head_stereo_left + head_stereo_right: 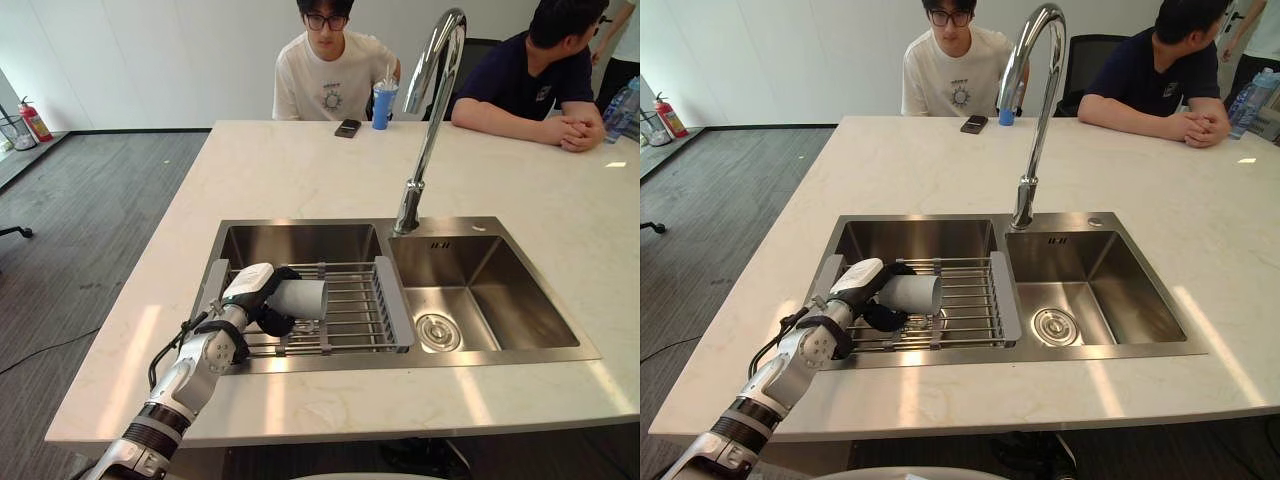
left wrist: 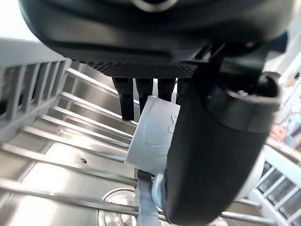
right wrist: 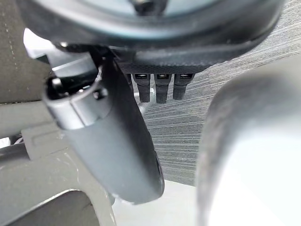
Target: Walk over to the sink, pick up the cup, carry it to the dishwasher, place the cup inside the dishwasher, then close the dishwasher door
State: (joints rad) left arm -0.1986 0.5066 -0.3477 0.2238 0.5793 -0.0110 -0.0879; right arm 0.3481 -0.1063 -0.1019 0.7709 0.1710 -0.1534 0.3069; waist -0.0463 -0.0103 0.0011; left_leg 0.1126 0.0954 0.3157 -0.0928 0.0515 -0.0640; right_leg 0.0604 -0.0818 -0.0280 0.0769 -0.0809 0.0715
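Cup: the cup (image 1: 303,298) lay on its side on the wire rack (image 1: 352,306), over the left basin of the sink (image 1: 520,297), with its open mouth facing right.

Left hand: our left hand (image 1: 256,291) had dark fingers nearly straight on the far side and the thumb on the near side, so we'd call it just starting to close around the cup, which hadn't left the rack yet.

Right hand: our right hand (image 3: 120,141) hung loose with fingers relaxed, nothing in it, and floor behind it.

Slip risk: the cup looked like a smooth, pale cylinder. Grabbed sideways it could roll or squirt out of the grip, we reckoned, and drop between the bars or into the basin.

Snag risk: the rack is thin metal rods with grey end rails. A fingertip hooked under a rod could drag the whole rack up with the lift.

Bump risk: the tall curved chrome faucet (image 1: 430,130) stood just to the right, so a wide swing might clip it.

Surfaces: brushed steel basins, shiny and hard. The pale countertop (image 1: 300,170) was stone-looking, glossy and flat.
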